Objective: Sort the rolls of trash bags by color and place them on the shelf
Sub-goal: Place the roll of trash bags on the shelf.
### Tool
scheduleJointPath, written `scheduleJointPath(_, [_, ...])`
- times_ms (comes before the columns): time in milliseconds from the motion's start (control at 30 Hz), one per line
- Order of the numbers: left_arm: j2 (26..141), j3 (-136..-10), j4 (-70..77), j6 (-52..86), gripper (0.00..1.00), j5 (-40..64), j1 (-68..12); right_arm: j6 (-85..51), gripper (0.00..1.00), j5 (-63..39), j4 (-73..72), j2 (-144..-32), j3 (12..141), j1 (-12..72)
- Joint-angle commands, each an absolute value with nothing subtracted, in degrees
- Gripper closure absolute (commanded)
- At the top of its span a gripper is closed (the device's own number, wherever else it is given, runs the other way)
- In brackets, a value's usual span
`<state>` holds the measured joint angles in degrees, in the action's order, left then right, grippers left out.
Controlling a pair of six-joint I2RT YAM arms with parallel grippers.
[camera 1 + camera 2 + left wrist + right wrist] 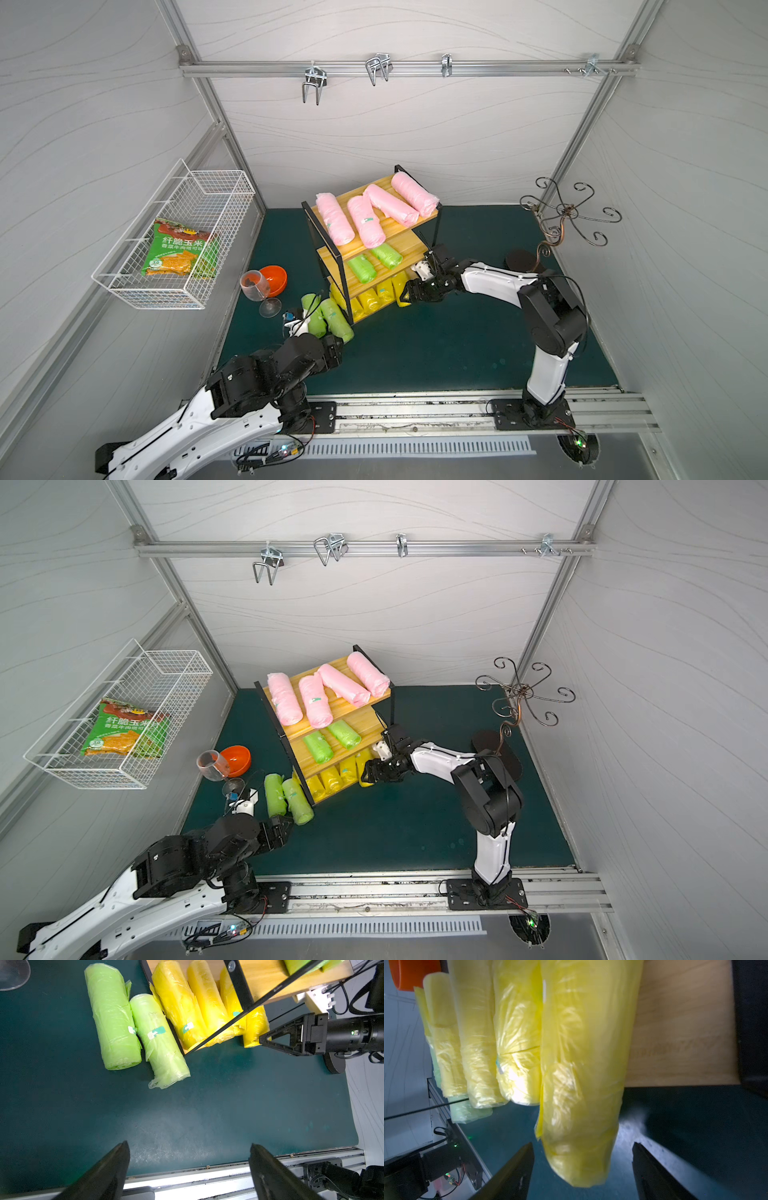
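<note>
Three-tier wooden shelf: top, four pink plastic rolls; middle, two lime-green rolls; bottom, four yellow rolls. Two more green rolls lie on dark green mat, beside the shelf. Left gripper open, empty; right gripper open around end yellow roll.

Top views: both are looking steeply down from high above the front rail, facing the back wall at 12 o'clock. They are standing far off and taking in the whole booth, with the shelf near centre and the wire basket at 9 o'clock.
Left wrist view: riding behind the left gripper, at 7 o'clock of the shelf, and looking down on the mat from fairly near.
Right wrist view: sitting behind the right gripper, at 5 o'clock of the shelf, very close to a yellow roll that is filling much of the picture, blurred.
Shared: both top views are covering nearly the same scene, shifted sideways. The left wrist view is sharing the green rolls, the shelf's bottom tier and the right gripper with them. Both wrist views are catching that yellow roll.
</note>
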<state>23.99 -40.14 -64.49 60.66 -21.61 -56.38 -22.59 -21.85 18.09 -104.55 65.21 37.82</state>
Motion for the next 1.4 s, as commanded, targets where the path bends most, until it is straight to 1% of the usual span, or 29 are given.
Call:
scheduleJointPath(0, [24.2, -40.4, -62.2, 60.6, 0.05, -21.7, -56.2, -24.2, 0.22, -21.2, 21.3, -98.8, 61.4, 37.0])
scheduleJointPath(67, [24.1, -40.3, -62.2, 60.6, 0.05, -21.6, -56.2, -25.8, 0.23, -22.6, 18.8, -97.0, 58.6, 37.1])
scheduleJointPath(167, [24.1, -39.7, -61.5, 60.8, 0.05, -21.4, -56.2, -26.2, 0.23, -23.8, 17.6, -97.6, 57.6, 37.2])
scheduleJointPath(300, [24.1, -39.6, -61.3, 60.9, 0.05, -20.8, -56.2, -23.7, 0.24, -26.9, 17.2, -100.7, 59.6, 37.2])
scheduleJointPath(467, [23.1, -40.1, -63.3, 61.1, 0.05, -21.5, -56.2, -17.9, 0.25, -32.0, 20.2, -104.8, 64.1, 37.3])
scheduleJointPath(533, [22.4, -40.0, -63.6, 61.4, 0.05, -21.6, -56.2, -17.0, 0.25, -32.5, 20.7, -105.3, 64.5, 37.3])
scheduleJointPath(733, [22.1, -38.9, -62.7, 62.1, 0.05, -21.5, -56.2, -17.8, 0.26, -30.9, 18.2, -104.9, 61.4, 39.7])
scheduleJointPath(933, [23.5, -39.6, -62.5, 61.3, 0.05, -21.1, -56.2, -16.4, 0.26, -28.3, 19.2, -105.2, 60.0, 42.0])
scheduleJointPath(1200, [22.9, -39.0, -62.0, 61.9, 0.05, -21.1, -56.2, -18.8, 0.26, -23.0, 17.5, -97.5, 55.2, 42.3])
scheduleJointPath(1367, [23.3, -38.9, -61.7, 61.7, 0.05, -20.9, -56.2, -21.2, 0.26, -22.3, 18.1, -93.2, 52.6, 42.4])
